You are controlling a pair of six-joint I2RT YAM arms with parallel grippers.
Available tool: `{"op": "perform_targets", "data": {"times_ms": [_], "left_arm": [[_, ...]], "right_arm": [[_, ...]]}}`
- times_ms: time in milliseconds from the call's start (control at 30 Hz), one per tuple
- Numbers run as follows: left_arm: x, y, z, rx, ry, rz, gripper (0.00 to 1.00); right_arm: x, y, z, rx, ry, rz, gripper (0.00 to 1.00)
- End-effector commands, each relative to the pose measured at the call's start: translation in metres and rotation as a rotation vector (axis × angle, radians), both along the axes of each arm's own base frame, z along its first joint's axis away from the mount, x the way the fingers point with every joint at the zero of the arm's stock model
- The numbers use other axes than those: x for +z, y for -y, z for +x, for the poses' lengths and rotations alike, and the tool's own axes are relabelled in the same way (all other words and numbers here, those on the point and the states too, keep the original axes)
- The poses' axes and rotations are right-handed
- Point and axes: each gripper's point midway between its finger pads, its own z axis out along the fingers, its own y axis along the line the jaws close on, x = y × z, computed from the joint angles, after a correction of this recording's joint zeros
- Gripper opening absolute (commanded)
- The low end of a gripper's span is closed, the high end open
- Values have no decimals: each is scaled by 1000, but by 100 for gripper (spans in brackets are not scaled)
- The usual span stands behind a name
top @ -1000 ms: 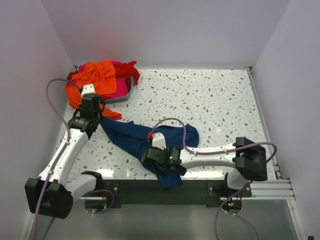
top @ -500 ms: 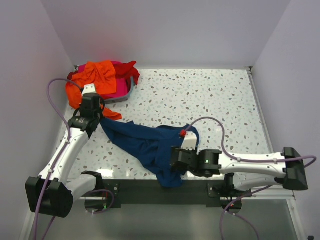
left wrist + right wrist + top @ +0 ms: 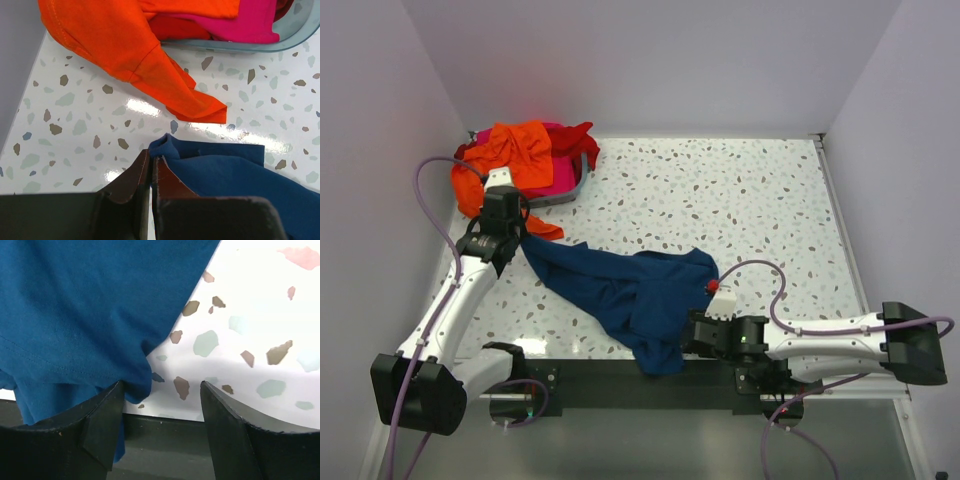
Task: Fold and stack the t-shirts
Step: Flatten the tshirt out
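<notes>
Right gripper (image 3: pixel 160 390) open at the table (image 3: pixel 760 210) near edge, moved rightward to the edge of the navy t-shirt (image 3: pixel 620 290); free surface beyond. My left gripper (image 3: pixel 151 161) pinches its corner.

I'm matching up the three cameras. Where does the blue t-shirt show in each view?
Top external: blue t-shirt low centre, between the arms.
Left wrist: blue t-shirt bottom right, below the orange t-shirt.
Right wrist: blue t-shirt upper left, draping off the table edge.
Shared landmark: speckled table.
</notes>
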Motion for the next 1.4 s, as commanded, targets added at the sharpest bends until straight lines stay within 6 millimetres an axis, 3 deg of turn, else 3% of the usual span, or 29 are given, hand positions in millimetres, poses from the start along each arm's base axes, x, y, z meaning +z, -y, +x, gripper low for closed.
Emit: {"op": "perform_targets", "data": {"times_ms": [0, 367, 467, 500, 567, 600, 633, 733, 867, 933, 967, 1167, 1267, 1333, 1367], "left_arm": [[4, 0, 6, -12, 31, 1, 0], [1, 0, 6, -11, 21, 3, 0], [0, -1, 6, -12, 18, 5, 0], [0, 0, 7, -11, 19, 4, 0], [0, -1, 6, -10, 19, 5, 0], [1, -1, 6, -11, 20, 6, 0], [2, -1, 7, -9, 23, 6, 0], [8, -1, 9, -9, 47, 4, 0], [22, 4, 15, -18, 77, -23, 0], [32, 7, 18, -19, 102, -45, 0], [34, 8, 19, -14, 109, -53, 0], [62, 14, 33, -24, 160, -86, 0], [88, 15, 46, -17, 206, -93, 0], [93, 14, 51, -15, 193, -100, 0], [110, 14, 56, -15, 223, -106, 0]], "right_arm": [[4, -24, 4, -45, 11, 146, 65], [-4, -49, 2, -5, -11, 178, 58], [-4, -46, 4, -7, -5, 151, 43], [-3, -45, 4, -8, 0, 144, 32], [3, -40, 8, -16, 17, 118, 19], [7, -38, 9, -18, 27, 110, 17], [17, -42, 12, -15, 46, 117, 14], [41, -25, 24, -31, 119, 60, 7], [107, -1, 49, -67, 255, 16, 0], [141, 12, 67, -85, 327, 20, 0], [151, 23, 81, -130, 343, 14, 0], [215, 41, 132, -118, 431, -31, 0], [247, 62, 169, -183, 465, -87, 0], [273, 65, 189, -180, 490, -88, 0], [281, 81, 201, -228, 492, -103, 0]]}}
